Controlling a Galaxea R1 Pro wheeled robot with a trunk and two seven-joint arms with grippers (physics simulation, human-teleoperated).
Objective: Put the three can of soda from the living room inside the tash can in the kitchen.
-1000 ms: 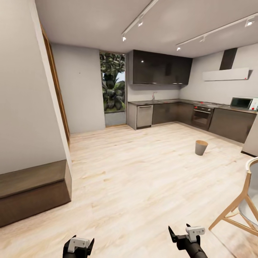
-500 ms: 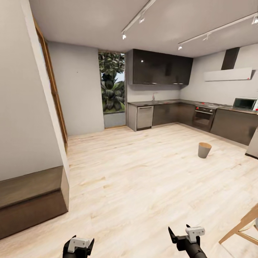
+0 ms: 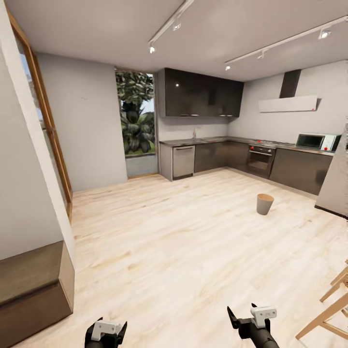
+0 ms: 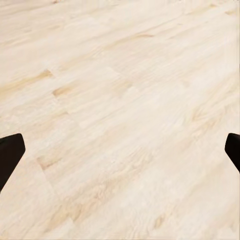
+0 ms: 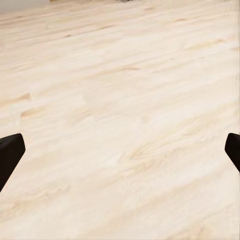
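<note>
Two black-fingered grippers sit low at the near edge of the head view: left gripper (image 3: 106, 330) and right gripper (image 3: 245, 316), each with fingers spread and nothing between them. Both wrist views show fingertips far apart over pale wood plank floor (image 4: 120, 100). The small round pale grey trash can with brown interior (image 3: 265, 203) stands upright on the floor, well ahead of the right gripper and slightly to its right, near the dark grey kitchen cabinets (image 3: 299, 170) and built-in oven (image 3: 261, 160).
</note>
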